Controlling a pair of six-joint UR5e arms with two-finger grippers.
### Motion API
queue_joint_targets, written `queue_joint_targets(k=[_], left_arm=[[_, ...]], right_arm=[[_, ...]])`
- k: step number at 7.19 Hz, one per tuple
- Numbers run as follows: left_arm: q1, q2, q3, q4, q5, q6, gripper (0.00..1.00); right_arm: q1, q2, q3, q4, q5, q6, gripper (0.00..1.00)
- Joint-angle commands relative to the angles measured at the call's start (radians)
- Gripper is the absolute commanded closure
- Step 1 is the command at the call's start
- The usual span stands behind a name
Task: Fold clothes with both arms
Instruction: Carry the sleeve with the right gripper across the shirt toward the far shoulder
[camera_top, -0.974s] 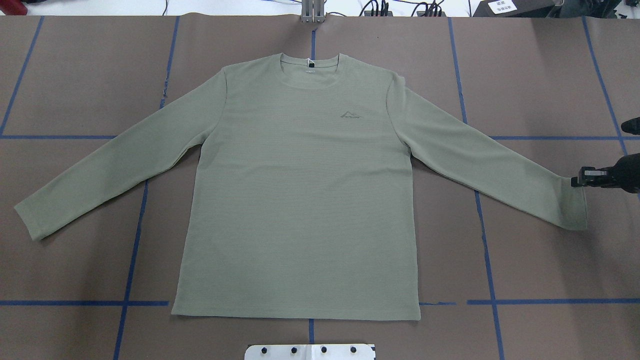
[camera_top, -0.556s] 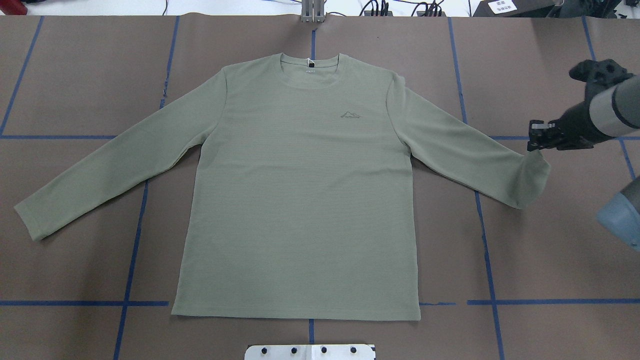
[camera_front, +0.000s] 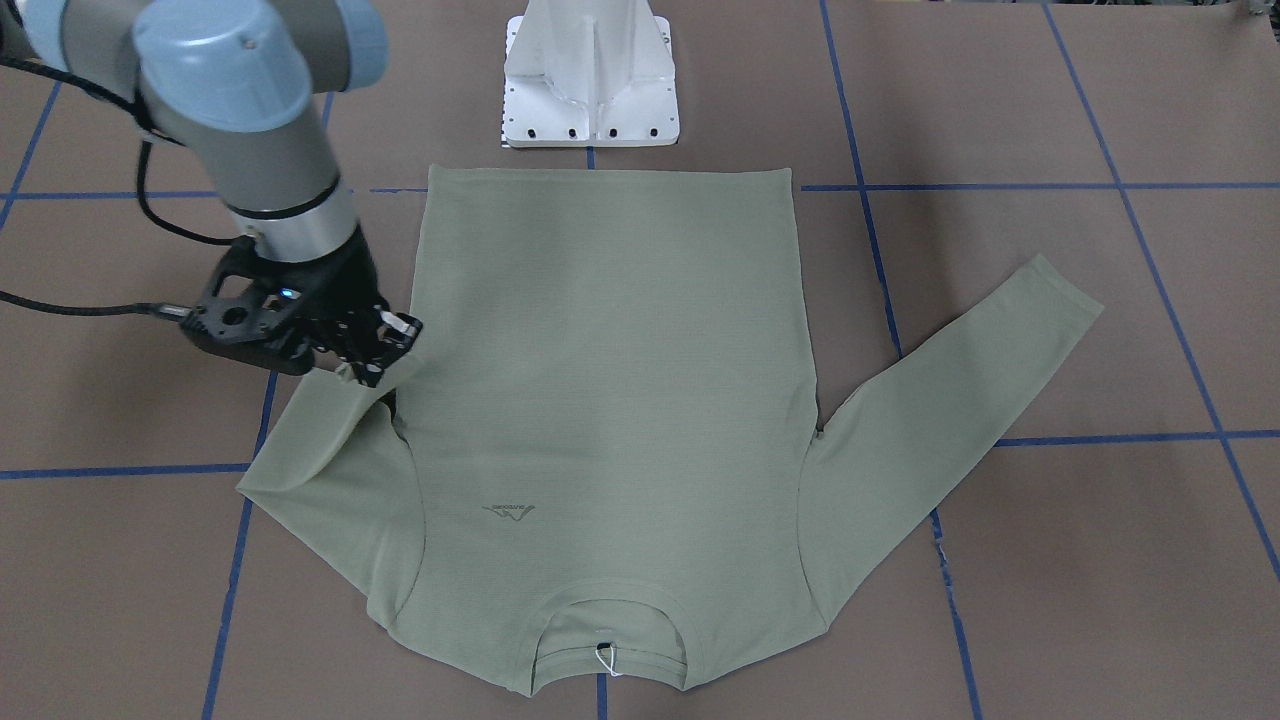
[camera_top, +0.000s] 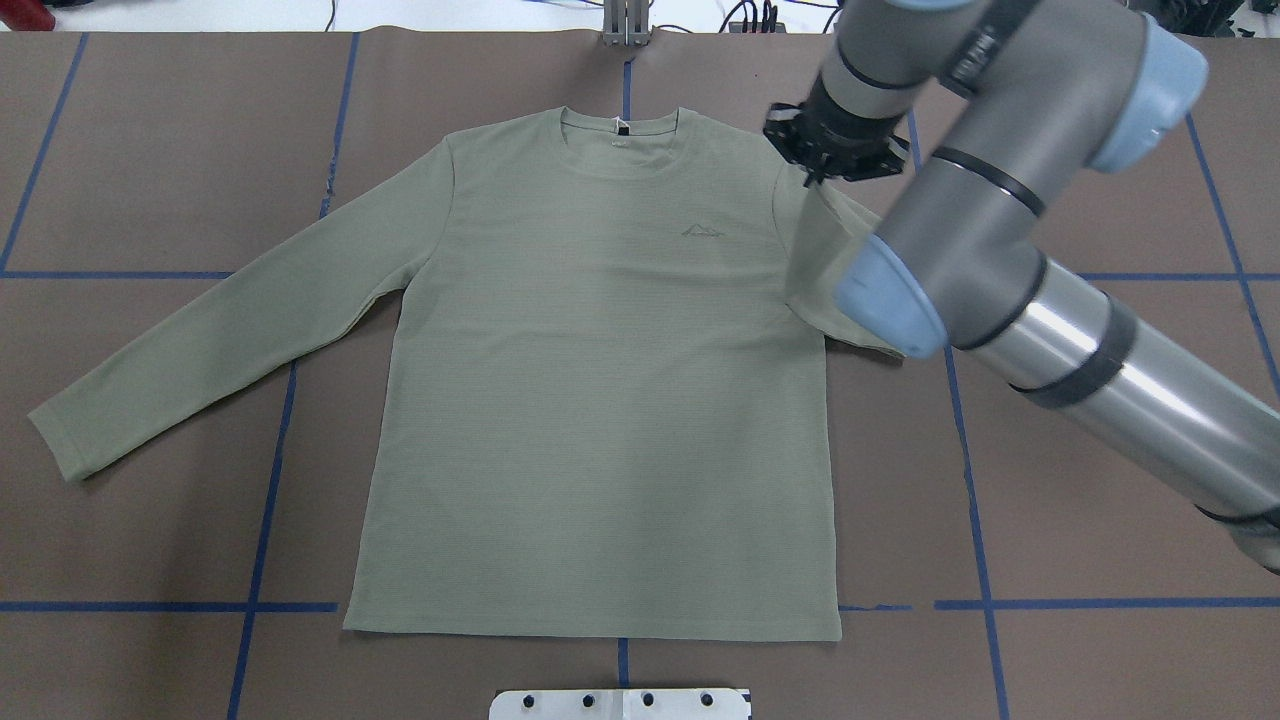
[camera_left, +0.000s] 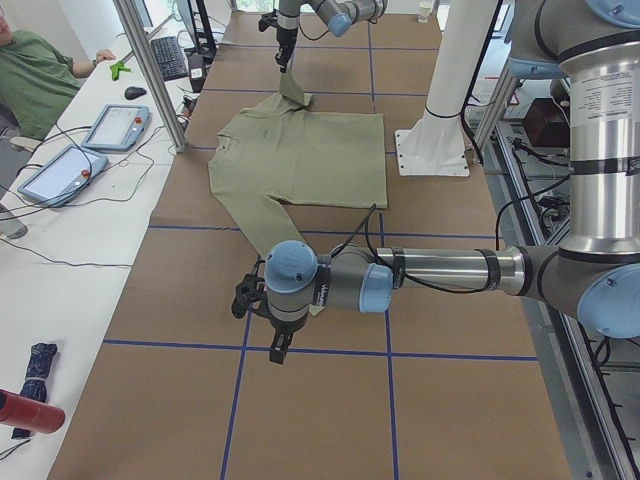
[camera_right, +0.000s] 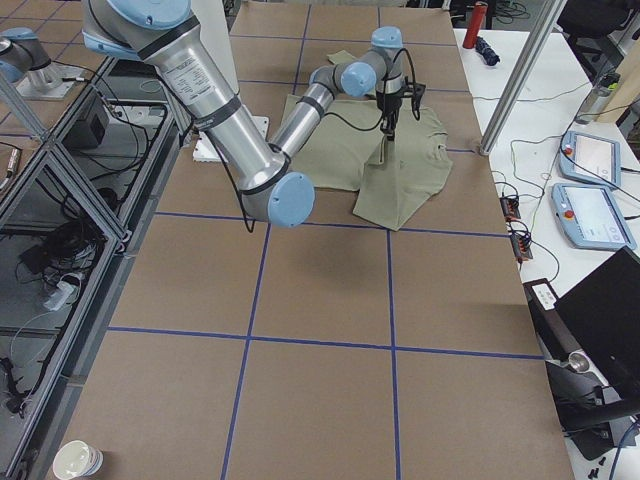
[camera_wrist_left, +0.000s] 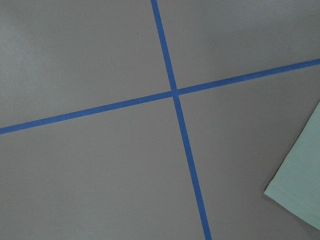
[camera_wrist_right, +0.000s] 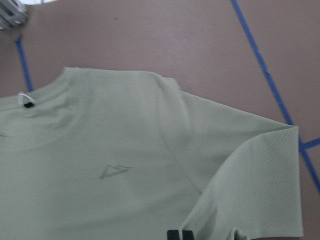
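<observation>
Folding the 1st sleeve inward. The sage-green shirt (camera_top: 600, 400) lies flat and face up at the centre of the brown table (camera_top: 1100, 520), with its collar (camera_top: 620, 135) away from the robot. The right gripper (camera_front: 385, 348) is pinched narrow on the cuff of the held sleeve (camera_front: 310, 440), which rises off the table and doubles back toward the body panel. The free sleeve (camera_top: 220, 340) lies outstretched on the other side. The left gripper (camera_left: 279, 345) hangs above bare table near that sleeve's cuff; whether its jaws are apart cannot be told.

Recommended handling: carry the cuff across the chest at low height, with the crease running straight along the shoulder seam. Lay the cuff down before releasing, so the knit neither springs back nor bunches. Treat the 2nd sleeve symmetrically.
</observation>
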Motion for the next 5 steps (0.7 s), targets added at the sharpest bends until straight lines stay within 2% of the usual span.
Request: queue_joint_targets(k=[1,2,3,4,5], left_arm=[[0.0,0.001,0.0,0.001,0.0,0.0,0.0],[0.0,0.001,0.0,0.002,0.0,0.0,0.0],[0.0,0.0,0.003,0.002,-0.002,0.0,0.0],[0.0,0.0,0.006,0.002,-0.002,0.002,0.0],[0.0,0.0,0.006,0.0,-0.002,0.002,0.0]], right_arm=[[-0.071,0.348,-0.348,-0.003,-0.131,0.051,1.0],[-0.138,0.471,-0.55,0.073,-0.247,0.052,1.0],[-0.183,0.493,-0.618,0.194,-0.294,0.061,1.0],[-0.22,0.496,-0.643,0.259,-0.337,0.098,1.0],[-0.257,0.496,-0.672,0.34,-0.344,0.103,1.0]])
